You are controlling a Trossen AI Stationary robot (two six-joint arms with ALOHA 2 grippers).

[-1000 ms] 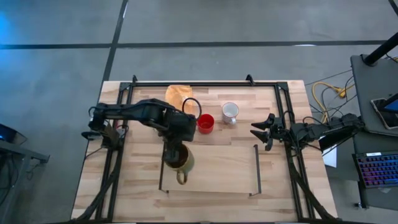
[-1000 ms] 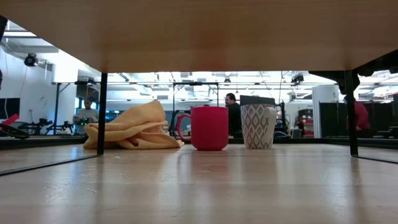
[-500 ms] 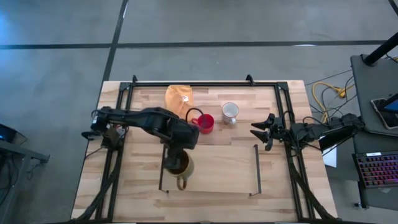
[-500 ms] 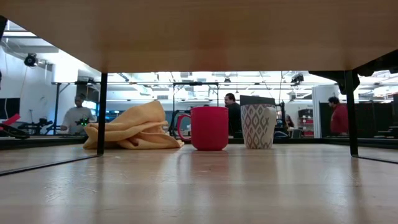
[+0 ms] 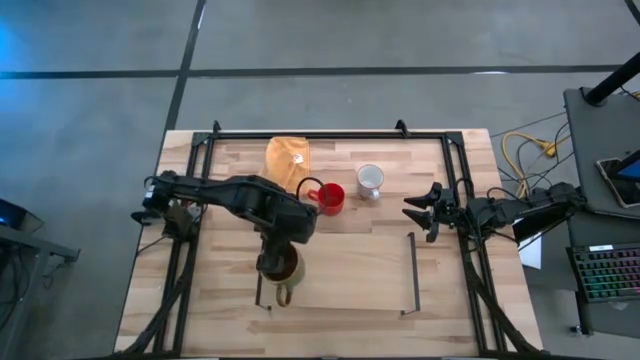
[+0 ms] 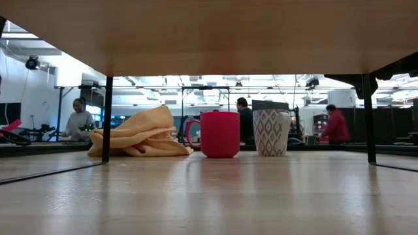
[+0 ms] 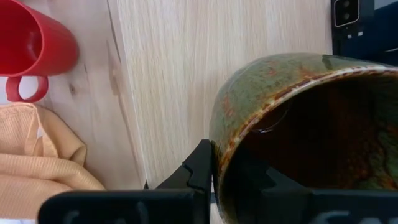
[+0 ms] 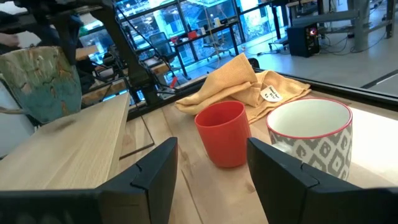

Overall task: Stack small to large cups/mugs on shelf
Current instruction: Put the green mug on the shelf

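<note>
Tabletop [image 5: 230, 310] carries the shelf [image 5: 350, 270]. Left gripper [image 5: 277, 258] clamps the olive mug [image 5: 281, 268] by its rim at the shelf's left end. Right gripper [image 5: 418, 212] waits just off the shelf's right end, unclenched. Step: placing the base mug. Next: release, then fetch the white mug [image 5: 370, 179] beyond the shelf, beside the red mug [image 5: 331, 198].

A yellow cloth [image 5: 287, 158] lies crumpled on the wooden tabletop [image 5: 440, 300] near its far edge; a small white tag on the cloth shows from the right wrist camera. A black metal frame [image 5: 305, 132] runs along the tabletop's edges. In the low view, people [image 6: 78, 120] stand in the room behind the table, among desks and screens. Off the table's right side sit yellow cables [image 5: 523, 150] and a keyboard [image 5: 606, 273] with lit keys. The floor [image 5: 400, 40] is grey, crossed by dark lines.
</note>
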